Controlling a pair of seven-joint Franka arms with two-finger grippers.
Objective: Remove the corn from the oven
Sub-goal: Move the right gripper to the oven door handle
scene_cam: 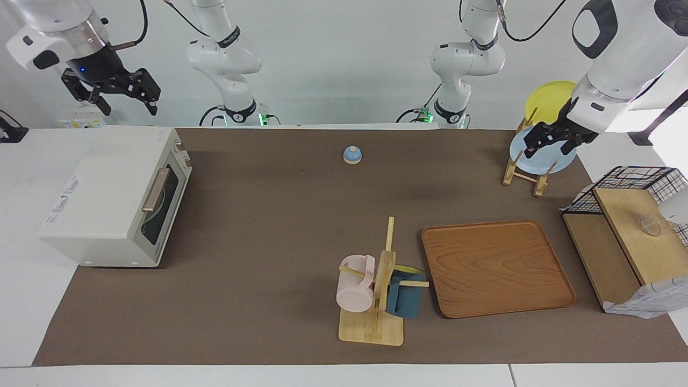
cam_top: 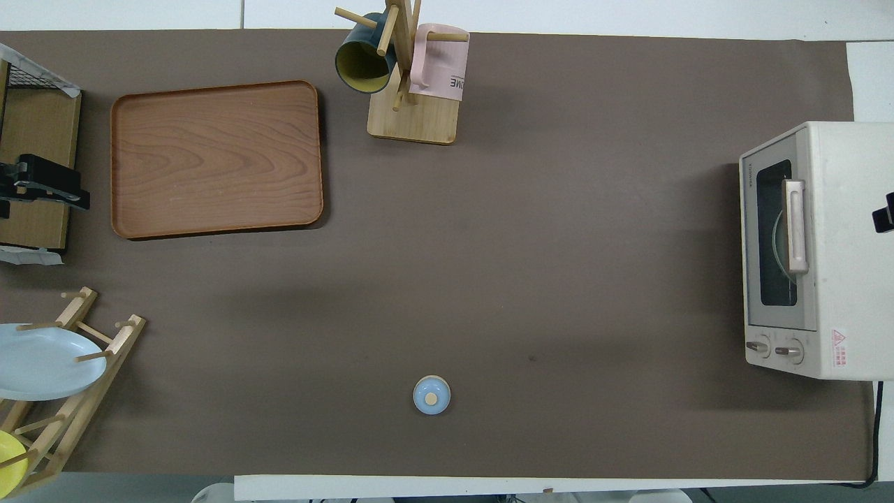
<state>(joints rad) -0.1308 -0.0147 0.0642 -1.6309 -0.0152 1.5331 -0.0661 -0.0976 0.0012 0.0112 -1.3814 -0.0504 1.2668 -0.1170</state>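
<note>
— Facing view first: where is the boxy cream-white toaster oven (scene_cam: 115,196)?

— Left side of the frame, on the edge of the brown mat (scene_cam: 279,226), its dark glass door shut and the tan bar handle (scene_cam: 156,189) across it. Through the glass only a curved pale rim shows; the corn cannot be made out in either view.

— And the grippers?

— The right gripper (scene_cam: 115,94) hangs in the upper left corner, above the oven's top, fingers spread apart and holding nothing. The left gripper (scene_cam: 556,137) is at the upper right, over the wooden plate rack (scene_cam: 524,174); its fingers are parted.

— What sits in that rack?

— A round pale blue plate (scene_cam: 543,156) and a round yellow plate (scene_cam: 548,99), both on edge.

— Other holders?

— Lower centre, a wooden mug tree (scene_cam: 376,301) carries a pink mug (scene_cam: 355,287) and a dark blue mug (scene_cam: 406,298). Beside it lies a brown wooden tray (scene_cam: 494,269) with nothing on it. At the right edge, a black wire basket (scene_cam: 629,185) stands by wooden boards. A small blue dome-shaped bell (scene_cam: 352,155) sits alone at upper centre.

— Overhead view?

— Oven at the right edge, two knobs (cam_top: 772,349) below its door.
</note>
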